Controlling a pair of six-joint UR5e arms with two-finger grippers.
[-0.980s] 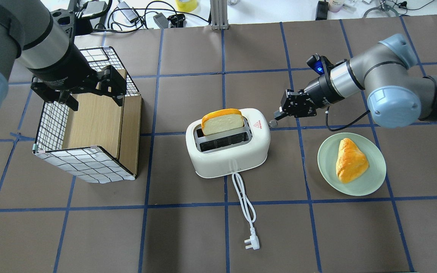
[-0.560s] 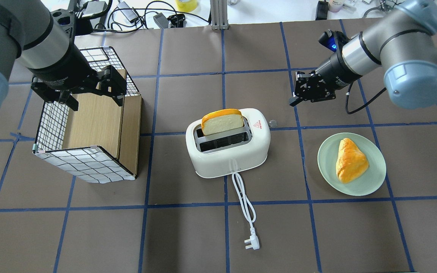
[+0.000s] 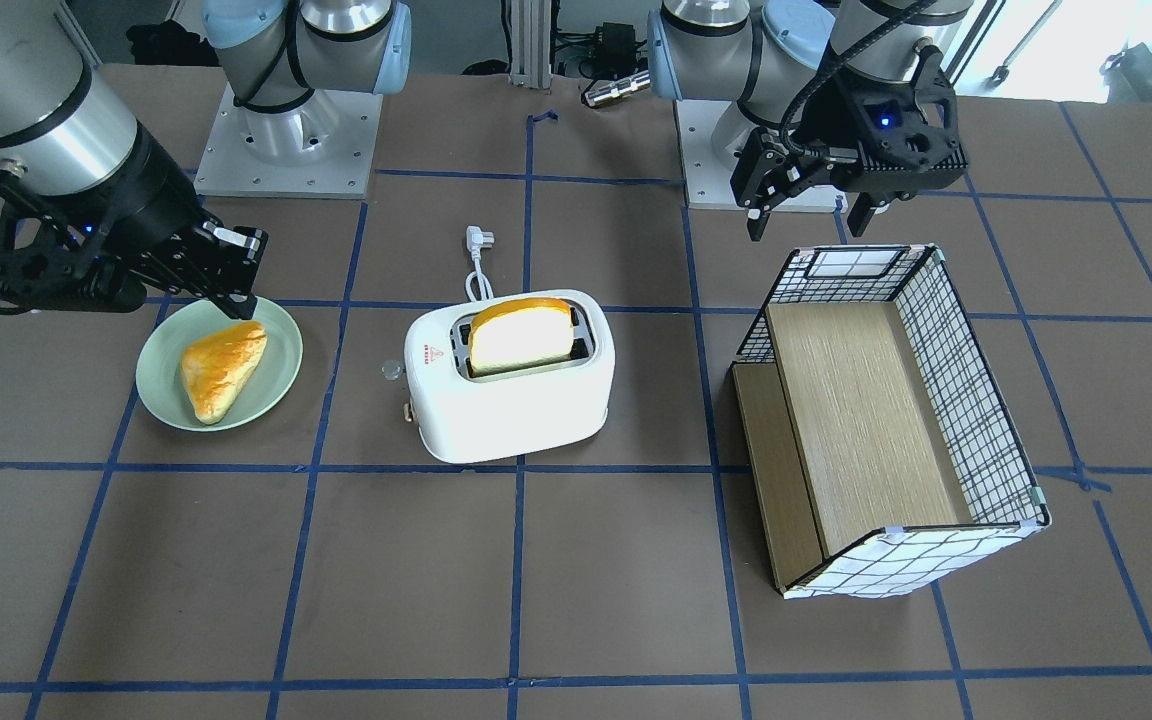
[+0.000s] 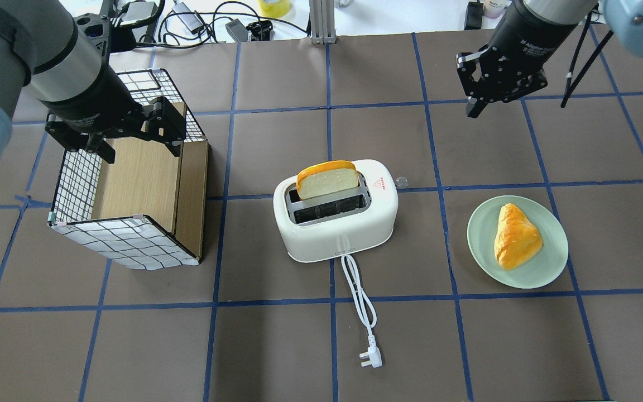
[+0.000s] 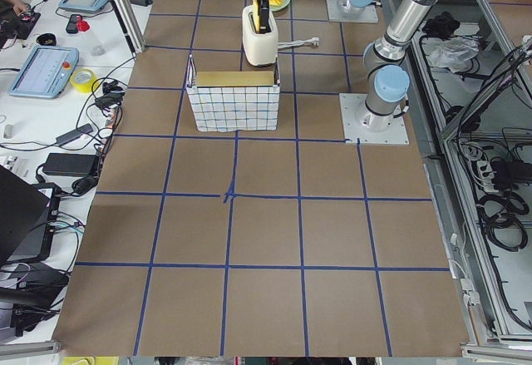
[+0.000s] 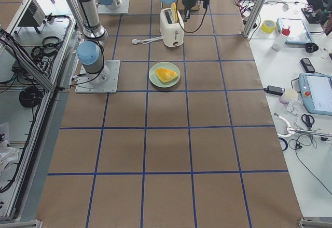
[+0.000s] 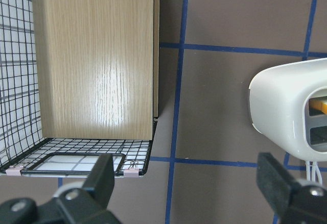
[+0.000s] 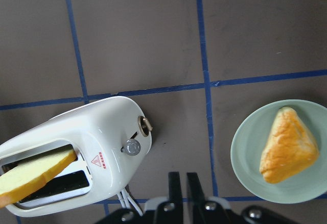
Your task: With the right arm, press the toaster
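The white toaster (image 4: 335,223) stands mid-table with a bread slice (image 4: 327,178) sticking up from its far slot. Its round lever knob (image 4: 401,181) is at the end facing the right arm. My right gripper (image 4: 472,109) is shut and empty. It hangs high, well beyond and to the right of the knob, touching nothing. In the right wrist view the shut gripper (image 8: 185,178) sits at the bottom edge, with the toaster (image 8: 76,132) and its knob (image 8: 132,147) below. In the front view the right gripper (image 3: 239,295) hovers by the plate. My left gripper (image 4: 140,148) is open over the basket.
A wire-grid basket with a wooden floor (image 4: 132,240) lies at the left. A green plate (image 4: 550,268) with a pastry (image 4: 516,235) sits right of the toaster. The white cord and plug (image 4: 370,357) trail toward the near edge. Cables and tools line the far edge.
My right gripper has pulled back from the lever knob, rising and moving toward the far right of the table. The knob, bread, toaster and left arm have not moved.
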